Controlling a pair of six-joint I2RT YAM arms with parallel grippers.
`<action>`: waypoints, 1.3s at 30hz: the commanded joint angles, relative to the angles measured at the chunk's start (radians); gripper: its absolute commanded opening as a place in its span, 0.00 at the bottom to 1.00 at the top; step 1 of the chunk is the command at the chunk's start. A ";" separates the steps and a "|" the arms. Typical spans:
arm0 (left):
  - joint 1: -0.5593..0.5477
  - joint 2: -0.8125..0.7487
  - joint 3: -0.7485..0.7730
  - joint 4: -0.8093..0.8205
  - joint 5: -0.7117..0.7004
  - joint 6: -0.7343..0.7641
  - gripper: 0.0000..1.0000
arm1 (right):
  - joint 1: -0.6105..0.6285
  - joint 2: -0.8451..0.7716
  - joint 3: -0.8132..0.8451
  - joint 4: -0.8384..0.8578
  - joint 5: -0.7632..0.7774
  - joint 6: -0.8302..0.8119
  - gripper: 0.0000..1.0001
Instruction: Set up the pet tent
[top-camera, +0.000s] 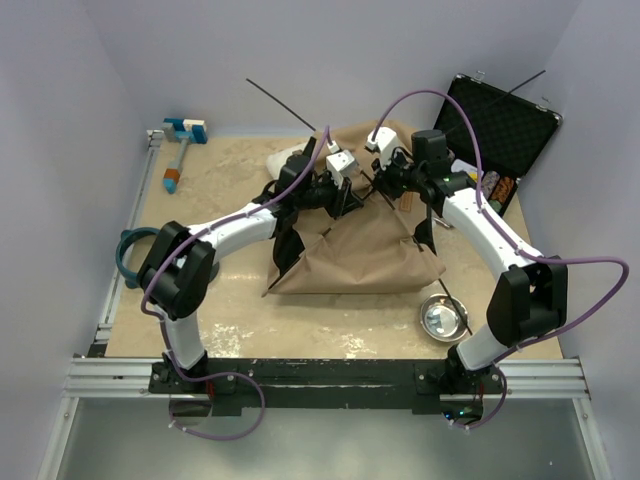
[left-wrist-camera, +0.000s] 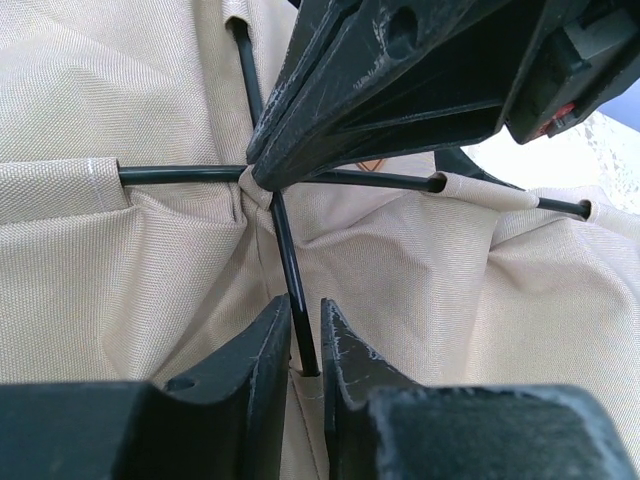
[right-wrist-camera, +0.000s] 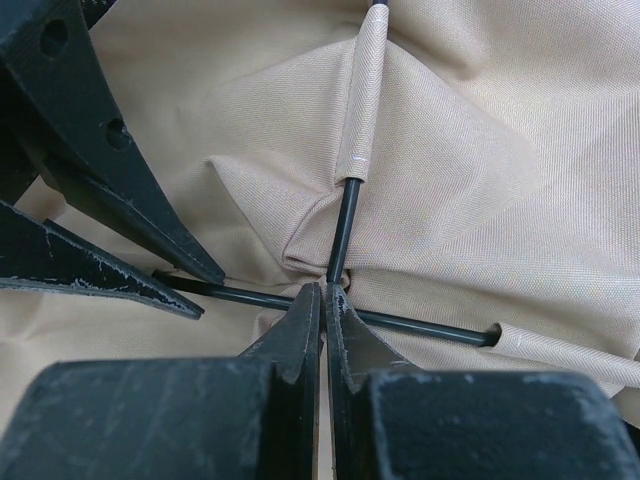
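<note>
The tan pet tent (top-camera: 360, 255) lies partly raised in the middle of the table, its thin dark poles (top-camera: 283, 107) crossing at the top. Both grippers meet at that crossing. My left gripper (top-camera: 345, 195) is slightly open around one pole (left-wrist-camera: 285, 250) just above its fabric sleeve, seen close in the left wrist view (left-wrist-camera: 305, 325). My right gripper (top-camera: 385, 185) is shut with its tips on the pole crossing (right-wrist-camera: 324, 295), where the upright pole (right-wrist-camera: 345, 220) runs in between them. Each gripper shows in the other's wrist view. The tent's arched opening is hidden.
An open black case (top-camera: 500, 130) stands at the back right. A steel bowl (top-camera: 443, 318) sits near the right arm's base. A white cushion (top-camera: 288, 160) lies behind the tent. A blue and white tool (top-camera: 180, 140) lies at the back left, a teal ring (top-camera: 128, 250) at the left edge.
</note>
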 joint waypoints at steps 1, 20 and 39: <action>-0.017 0.016 0.024 0.020 0.039 -0.009 0.23 | -0.003 -0.017 0.061 0.080 -0.018 0.027 0.00; 0.036 -0.248 -0.291 -0.051 0.076 -0.001 0.00 | -0.005 0.035 0.161 0.097 0.030 -0.003 0.00; 0.036 -0.231 -0.225 -0.012 0.065 -0.046 0.00 | 0.003 -0.072 0.052 -0.178 -0.235 0.009 0.71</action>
